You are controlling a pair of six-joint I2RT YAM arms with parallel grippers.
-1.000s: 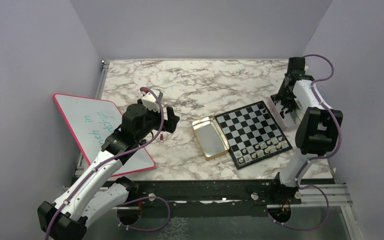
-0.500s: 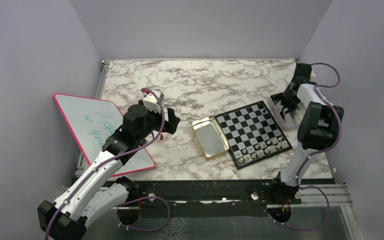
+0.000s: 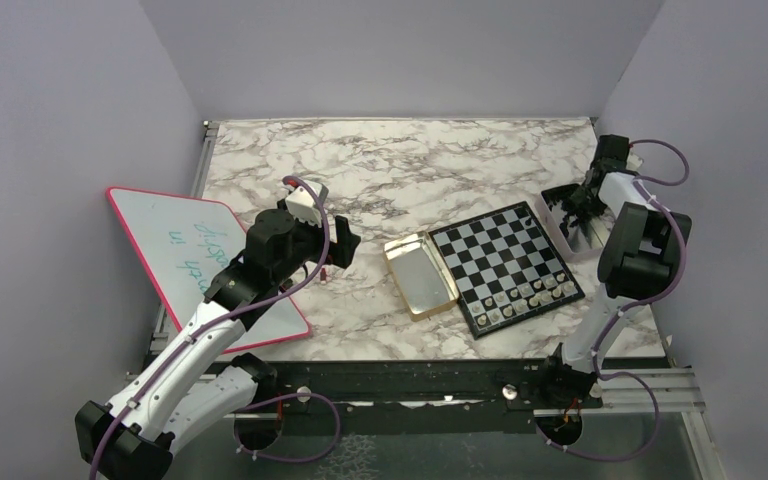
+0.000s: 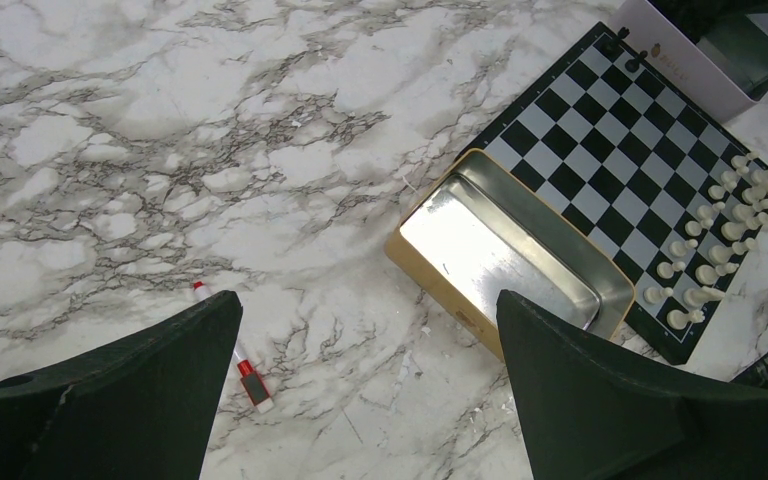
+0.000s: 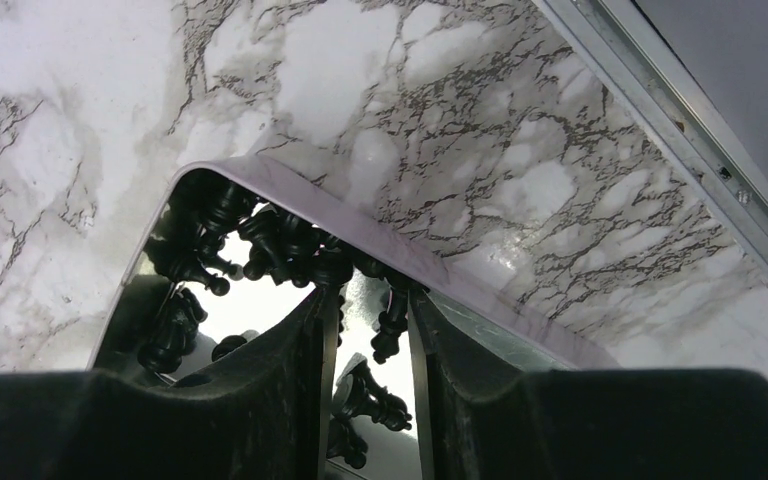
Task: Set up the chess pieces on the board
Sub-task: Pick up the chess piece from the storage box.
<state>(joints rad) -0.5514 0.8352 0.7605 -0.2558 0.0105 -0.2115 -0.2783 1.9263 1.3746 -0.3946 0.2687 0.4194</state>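
Observation:
The board (image 3: 505,262) lies right of centre, with pale chess pieces (image 3: 532,292) lined along its near rows and two black ones (image 3: 527,212) at the far corner. More black pieces (image 5: 260,240) lie heaped in a white tray (image 3: 567,232) to the board's right. My right gripper (image 3: 580,205) dips into that tray. In the right wrist view its jaws (image 5: 368,300) stand narrowly open, with loose black pieces lying in the gap and none clamped. My left gripper (image 4: 368,305) hangs wide open over bare marble left of the board (image 4: 610,130), holding nothing.
A gold tin (image 3: 420,275) lies open against the board's left edge. A red marker (image 4: 245,365) rests on the marble by my left fingers. A pink-rimmed whiteboard (image 3: 175,250) lies at the far left. The table's metal edge rail (image 5: 690,140) runs just beyond the tray.
My right wrist has swung out to the right and dropped lower, with its fingers staying in the tray of black pieces. The left arm has not moved.

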